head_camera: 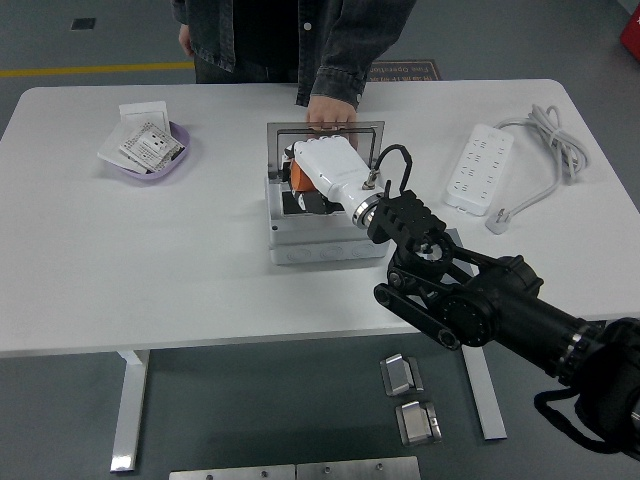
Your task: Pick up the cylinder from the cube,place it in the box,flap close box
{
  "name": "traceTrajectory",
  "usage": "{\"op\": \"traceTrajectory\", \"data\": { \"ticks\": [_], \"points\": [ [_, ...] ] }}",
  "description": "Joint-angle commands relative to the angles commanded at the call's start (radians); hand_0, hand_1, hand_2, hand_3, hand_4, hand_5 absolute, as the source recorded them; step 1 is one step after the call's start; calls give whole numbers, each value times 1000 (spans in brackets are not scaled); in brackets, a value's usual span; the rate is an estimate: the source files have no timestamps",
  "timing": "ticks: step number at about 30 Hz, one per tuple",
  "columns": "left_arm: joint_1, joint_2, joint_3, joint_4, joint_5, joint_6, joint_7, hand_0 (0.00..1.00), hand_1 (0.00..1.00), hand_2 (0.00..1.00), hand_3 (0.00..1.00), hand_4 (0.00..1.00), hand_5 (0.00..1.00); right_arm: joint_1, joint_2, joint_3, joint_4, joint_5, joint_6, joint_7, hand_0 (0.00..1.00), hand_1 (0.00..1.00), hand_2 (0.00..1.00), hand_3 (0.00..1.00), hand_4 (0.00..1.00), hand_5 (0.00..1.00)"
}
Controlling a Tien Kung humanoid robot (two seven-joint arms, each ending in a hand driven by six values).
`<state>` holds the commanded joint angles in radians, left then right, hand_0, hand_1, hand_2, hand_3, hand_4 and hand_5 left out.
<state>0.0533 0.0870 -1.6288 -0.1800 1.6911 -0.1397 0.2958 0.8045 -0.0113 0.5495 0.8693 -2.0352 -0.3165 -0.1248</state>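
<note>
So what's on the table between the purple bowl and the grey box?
Nothing: in the head view, the white table is bare between the purple bowl of packets and the grey open-lidded box.

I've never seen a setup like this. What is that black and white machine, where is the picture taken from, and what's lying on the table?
The camera sits high on a humanoid robot, looking down over a white table. The black arm from the right ends in a white right hand, which holds an orange cylinder over the open grey box. A person's hand at the far side rests on the box's raised lid. Also on the table: a purple bowl with paper packets, and a white power strip. The left arm is not visible.
</note>
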Motion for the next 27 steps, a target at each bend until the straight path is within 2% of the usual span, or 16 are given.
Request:
{"op": "traceTrajectory", "data": {
  "ticks": [3, 11, 22, 23, 27],
  "points": [
    [-1, 1, -2, 0, 3, -1, 0, 675, 717, 658, 729, 728, 438, 7, 11, -5, -37, 18, -5, 11, 2, 126, 342, 248, 2, 2],
    [-6, 2, 1, 0, 4, -5, 0, 673, 719, 660, 727, 728, 439, 14, 11, -2, -111, 50, -21, 37, 2, 129, 348, 250, 3, 2],
    [-19, 0, 1, 0, 11, -8, -1, 673, 719, 660, 725, 727, 435, 11, 11, 25, -132, 105, -14, 95, 2, 129, 352, 260, 13, 2],
    [-20, -1, 2, 0, 10, -9, -2, 673, 720, 661, 723, 724, 433, 10, 11, 25, -133, 111, -13, 99, 9, 190, 406, 526, 354, 58],
    [-24, -3, 4, 0, 8, -10, -3, 673, 720, 661, 723, 724, 433, 6, 11, 24, -134, 123, -9, 108, 9, 190, 406, 526, 354, 58]
  ]
}}
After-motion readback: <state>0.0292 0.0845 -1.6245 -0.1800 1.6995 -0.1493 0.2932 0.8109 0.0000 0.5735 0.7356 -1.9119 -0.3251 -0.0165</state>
